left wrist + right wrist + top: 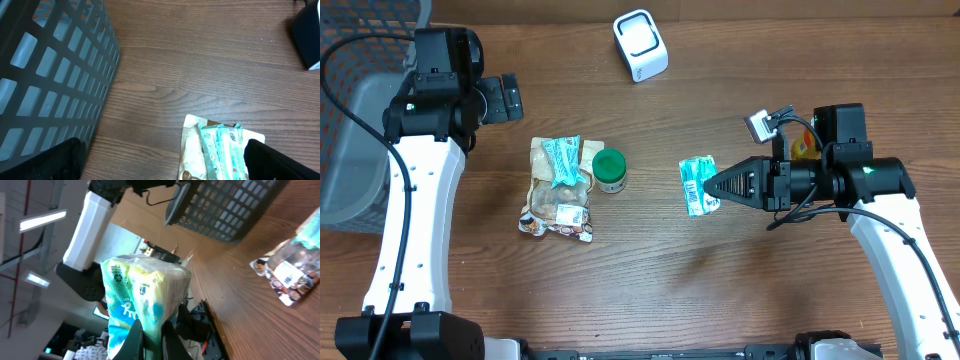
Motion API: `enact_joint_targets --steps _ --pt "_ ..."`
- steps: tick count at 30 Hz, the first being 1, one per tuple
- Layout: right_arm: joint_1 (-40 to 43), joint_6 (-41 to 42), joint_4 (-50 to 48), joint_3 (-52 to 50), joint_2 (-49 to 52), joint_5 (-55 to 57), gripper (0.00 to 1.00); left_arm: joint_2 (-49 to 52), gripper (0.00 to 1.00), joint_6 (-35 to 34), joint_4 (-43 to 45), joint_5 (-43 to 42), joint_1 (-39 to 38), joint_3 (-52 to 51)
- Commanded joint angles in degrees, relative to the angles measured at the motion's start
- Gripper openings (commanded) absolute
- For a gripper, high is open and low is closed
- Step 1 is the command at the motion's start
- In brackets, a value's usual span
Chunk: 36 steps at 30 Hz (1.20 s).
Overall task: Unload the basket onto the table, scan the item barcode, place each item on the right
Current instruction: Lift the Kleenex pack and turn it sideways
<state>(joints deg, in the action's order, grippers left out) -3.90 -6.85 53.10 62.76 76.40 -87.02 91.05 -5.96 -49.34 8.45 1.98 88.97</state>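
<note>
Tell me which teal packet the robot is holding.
The teal packet in the right gripper; the other packet lies on a bag.

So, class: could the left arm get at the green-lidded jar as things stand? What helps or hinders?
Probably yes. The left gripper is open and empty, and the green-lidded jar stands uncovered beside the snack packets. The right gripper, shut on a teal pack, is beyond the jar.

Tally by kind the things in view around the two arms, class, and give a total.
Teal plastic packets: 2
Clear plastic snack bag: 1
Green-lidded round tub: 1
White box-shaped scanner: 1
Grey mesh basket: 1
Orange item, partly hidden: 1
Total: 7
</note>
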Motion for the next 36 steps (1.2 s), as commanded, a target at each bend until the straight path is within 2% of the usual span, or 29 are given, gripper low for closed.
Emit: enact_joint_targets --steps 1,14,18,24,27,32,36 --pt "-0.3 -0.5 -0.3 1.0 -0.9 1.5 0.04 0.0 1.00 0.4 0.1 0.5 -0.1 0.4" --pt "-0.3 -0.5 -0.3 1.0 -0.9 1.6 0.04 0.0 1.00 0.4 0.1 0.5 -0.1 0.4" --pt "-0.3 -0.4 -0.3 1.0 -0.9 5.9 0.04 0.0 0.99 0.4 0.1 0.5 -0.1 0.4" --pt "-1.3 4.8 -0.9 1.0 -0.9 21.3 0.04 0.0 1.00 0.4 0.0 0.5 -0.1 0.4" --pt "-3.4 9.7 -1.5 1.0 -0.9 34.4 0.04 0.0 1.00 0.4 0.1 0.5 -0.1 0.4" --pt "-9.8 17.7 -1.9 1.0 0.0 57.1 0.04 0.0 1.00 0.4 0.1 0.5 -0.1 0.4" --pt "-16.5 18.5 -2.4 1.0 1.9 70.6 0.04 0.0 0.99 0.4 0.1 0.5 -0.1 0.4"
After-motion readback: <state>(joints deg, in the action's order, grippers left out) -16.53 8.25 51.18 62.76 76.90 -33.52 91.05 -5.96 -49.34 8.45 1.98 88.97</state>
